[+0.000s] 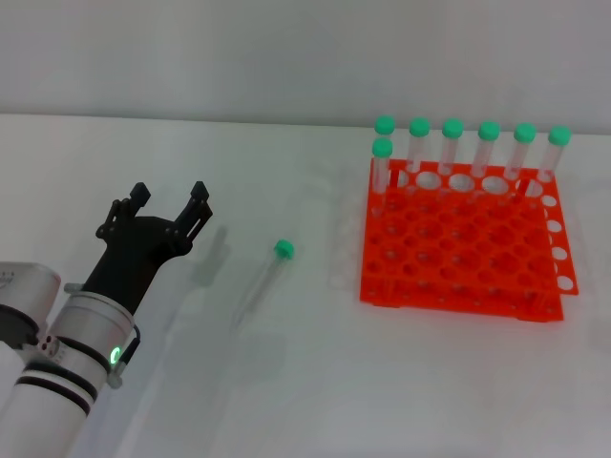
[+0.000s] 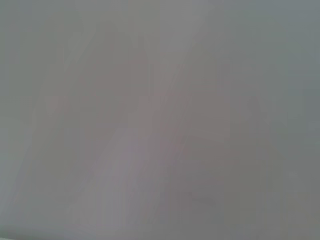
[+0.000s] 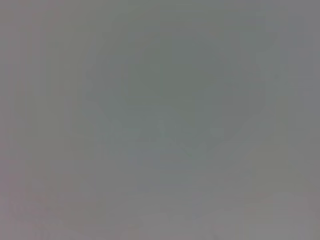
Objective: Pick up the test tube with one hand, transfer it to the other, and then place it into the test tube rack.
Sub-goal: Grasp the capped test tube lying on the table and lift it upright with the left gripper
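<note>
Bare desk point(image 1: 286, 382) lies all around the tube point(image 1: 264, 277); the open left pincer point(image 1: 170, 200) has clear passage. The rack point(image 1: 458, 253), with seven upright tubes point(image 1: 471, 151), blocks the right.

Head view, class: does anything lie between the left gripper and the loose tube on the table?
Nothing visible does. The open left gripper and the tube lying flat have only bare table between them. The rack stands beyond the tube.
</note>
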Available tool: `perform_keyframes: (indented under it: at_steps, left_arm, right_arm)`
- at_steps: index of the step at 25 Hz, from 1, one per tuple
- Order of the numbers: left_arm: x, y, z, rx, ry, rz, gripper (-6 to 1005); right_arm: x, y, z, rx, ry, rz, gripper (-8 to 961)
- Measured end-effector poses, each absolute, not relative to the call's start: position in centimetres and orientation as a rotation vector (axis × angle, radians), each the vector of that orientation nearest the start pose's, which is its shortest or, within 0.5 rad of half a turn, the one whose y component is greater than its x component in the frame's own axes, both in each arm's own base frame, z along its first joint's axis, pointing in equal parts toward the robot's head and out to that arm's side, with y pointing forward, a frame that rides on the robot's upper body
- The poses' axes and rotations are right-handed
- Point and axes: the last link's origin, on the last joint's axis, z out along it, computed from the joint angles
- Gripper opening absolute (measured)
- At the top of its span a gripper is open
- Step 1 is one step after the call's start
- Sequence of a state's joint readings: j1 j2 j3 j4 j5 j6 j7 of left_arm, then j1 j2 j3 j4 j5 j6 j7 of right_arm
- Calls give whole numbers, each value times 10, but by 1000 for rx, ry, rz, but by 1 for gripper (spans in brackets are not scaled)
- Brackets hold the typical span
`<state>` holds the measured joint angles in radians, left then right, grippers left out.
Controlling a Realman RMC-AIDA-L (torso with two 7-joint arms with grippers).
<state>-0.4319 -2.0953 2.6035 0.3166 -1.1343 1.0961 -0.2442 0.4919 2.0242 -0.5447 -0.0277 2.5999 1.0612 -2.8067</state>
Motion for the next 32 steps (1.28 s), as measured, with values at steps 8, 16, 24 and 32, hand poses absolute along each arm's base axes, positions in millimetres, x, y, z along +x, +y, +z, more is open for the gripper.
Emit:
perform_keyframes:
  at_steps: [8, 16, 24, 32]
  left_arm:
    - [-296, 322, -64, -1670, -790, -871, 865]
    - [-296, 336, -45, -1638, -915, -1038, 864]
    - [-289, 358, 30, -1846, -1049, -1408, 864]
    - [-264, 403, 71, -2270, -1372, -919, 863]
  right_arm:
    - [392, 335, 63, -1202, 755, 690, 841]
    - [395, 330, 66, -1195, 750, 686, 841]
    - [392, 332, 68, -1196, 729, 699, 842]
    - [389, 334, 71, -1193, 713, 709, 841]
